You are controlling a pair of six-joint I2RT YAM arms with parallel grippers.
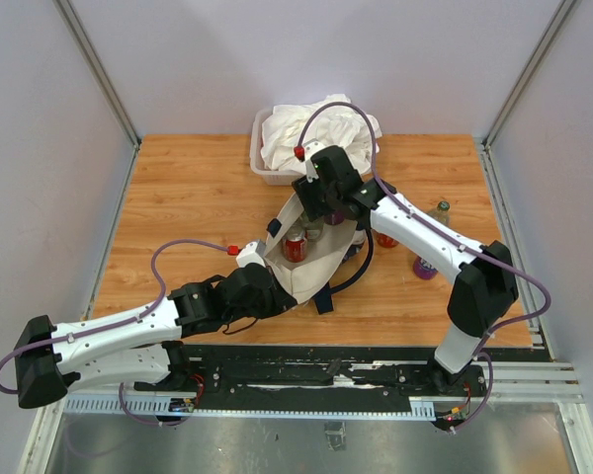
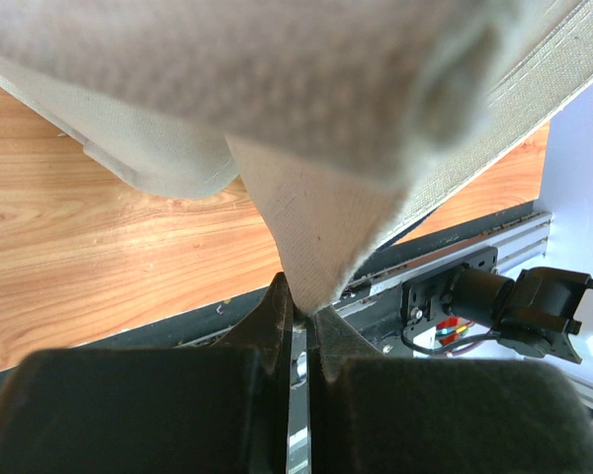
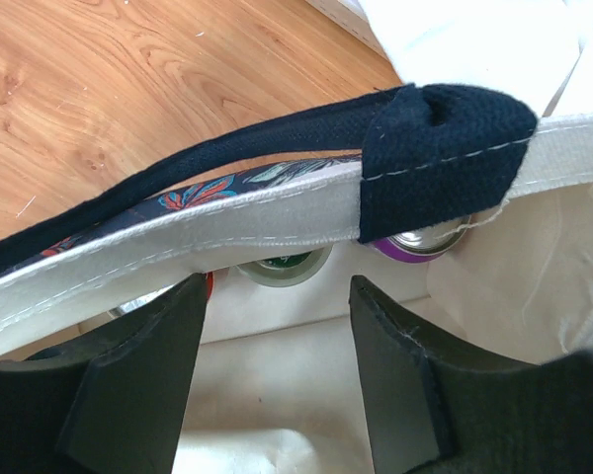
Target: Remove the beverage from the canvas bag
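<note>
Wooden tabletop [image 1: 178,197] carries everything.

Canvas bag [image 1: 311,278] sits mid-tabletop, between the two arms, mouth open upward. Its navy handle [image 3: 445,128] is sewn onto the left rim. A dark floral print shows on the outside just under that rim.

Clear tub [image 1: 257,163] of white cloth [image 1: 306,123] stands at the back, just behind the bag.

Left fingers [image 2: 296,314] are pressed together on a fold of the bag's cream canvas at the near-left corner. From the left wrist I see the cloth pinched between the tips and pulled up from them.

Right fingers [image 3: 277,296] are spread apart and hold nothing. They sit at the bag's left rim, over the mouth, with the hem and handle just ahead of the tips.

Beverages are inside the bag: a red can [image 1: 295,247] upright near the left wall, plus a green-topped can [image 3: 287,265] and a purple can [image 3: 425,242] below the far rim.

A purple bottle [image 1: 425,267] and a clear bottle [image 1: 441,209] are on the tabletop right of the bag, beside the right arm.
</note>
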